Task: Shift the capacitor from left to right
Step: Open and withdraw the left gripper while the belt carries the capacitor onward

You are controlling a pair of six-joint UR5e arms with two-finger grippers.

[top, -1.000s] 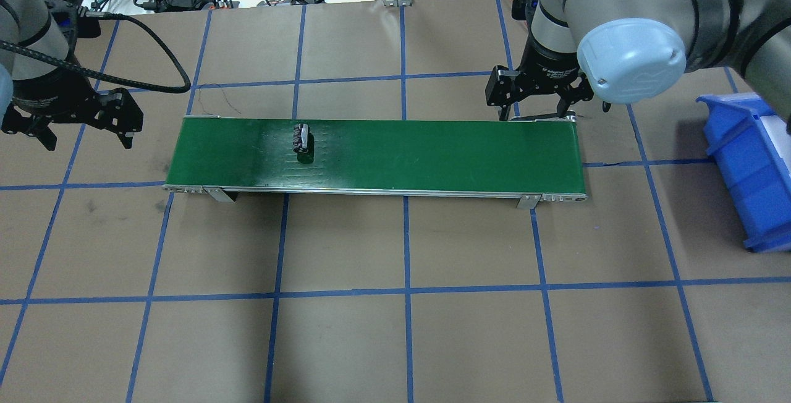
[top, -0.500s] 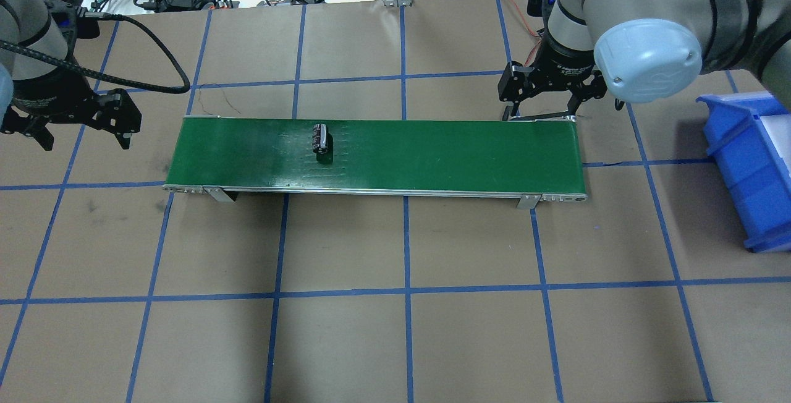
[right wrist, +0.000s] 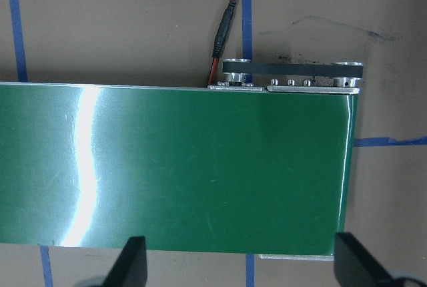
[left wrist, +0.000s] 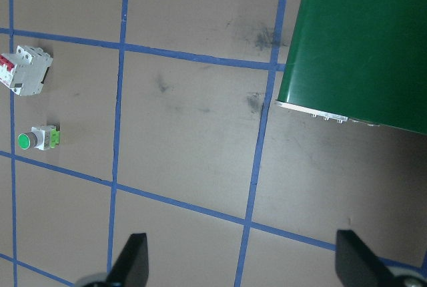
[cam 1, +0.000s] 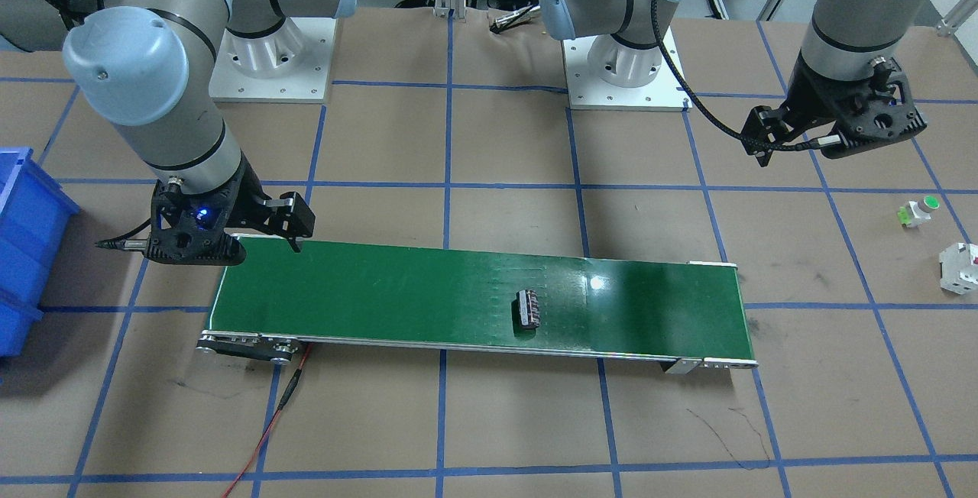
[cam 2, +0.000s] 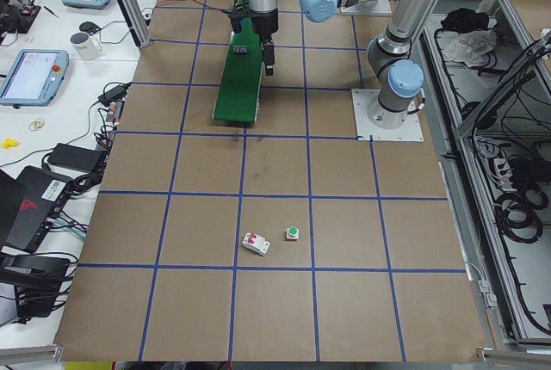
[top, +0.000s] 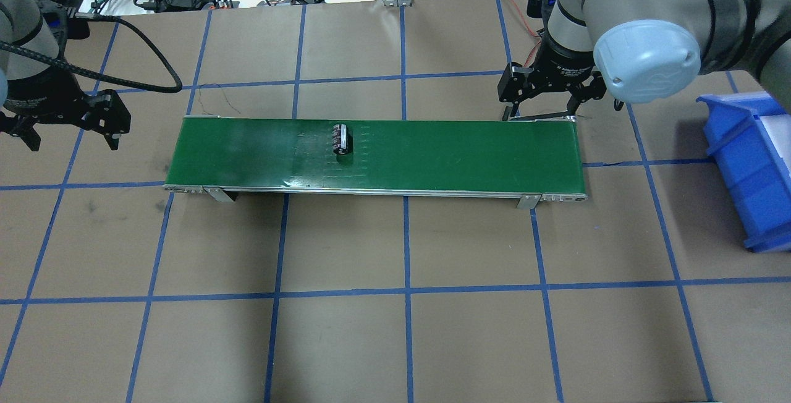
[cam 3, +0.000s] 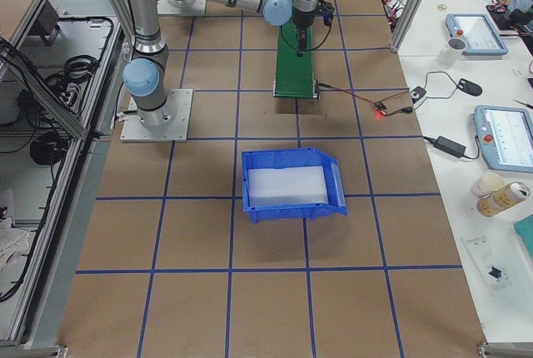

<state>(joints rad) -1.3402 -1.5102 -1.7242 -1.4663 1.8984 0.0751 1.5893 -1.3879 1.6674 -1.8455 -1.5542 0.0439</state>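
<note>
The capacitor (top: 341,138), a small dark block with a pale ribbed face, lies on the green conveyor belt (top: 445,156), left of its middle. It also shows in the front-facing view (cam 1: 529,308). My left gripper (top: 73,137) is open and empty, off the belt's left end above the table; its wrist view (left wrist: 243,263) shows the wide-apart fingers over brown paper. My right gripper (top: 544,112) is open and empty at the belt's far right edge; its wrist view (right wrist: 240,263) looks down on the bare right end of the belt.
A white breaker with a red mark (left wrist: 25,70) and a white button with a green cap (left wrist: 39,139) lie on the table left of the belt. A blue bin (top: 751,168) stands at the right. A red wire (cam 1: 267,429) runs from the belt's right end.
The capacitor has travelled rightwards along the belt. My left gripper has drawn a little further left. My right gripper shifted slightly right, then stayed still.
</note>
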